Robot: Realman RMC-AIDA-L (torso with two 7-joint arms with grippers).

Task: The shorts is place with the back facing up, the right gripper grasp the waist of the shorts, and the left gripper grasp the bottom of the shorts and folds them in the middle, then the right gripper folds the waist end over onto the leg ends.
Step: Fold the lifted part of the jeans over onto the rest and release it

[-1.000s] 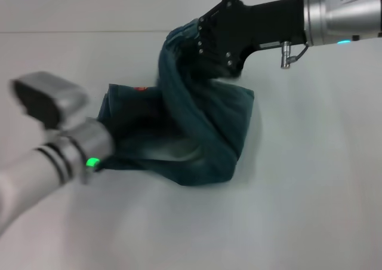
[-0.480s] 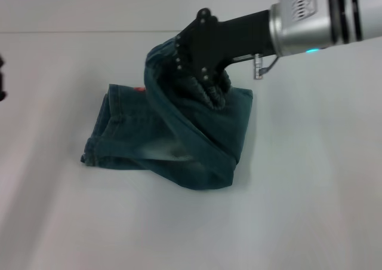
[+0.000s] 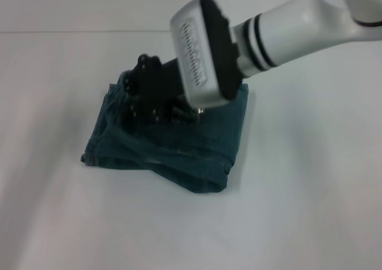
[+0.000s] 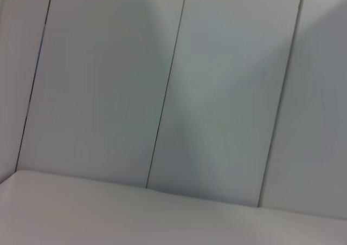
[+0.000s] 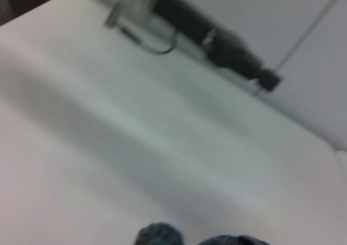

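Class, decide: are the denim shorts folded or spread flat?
Folded: the shorts lie as a compact layered bundle on the table, the right claw down on them.

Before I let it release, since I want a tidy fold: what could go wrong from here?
The right gripper sits low on the shorts, its fingers buried in denim, so cloth may lift with it as it rises and undo the fold. The front corner already juts past the layer beneath, so the stack is skewed and could slump. The left gripper is parked well away over the table, too far to steady the pile.
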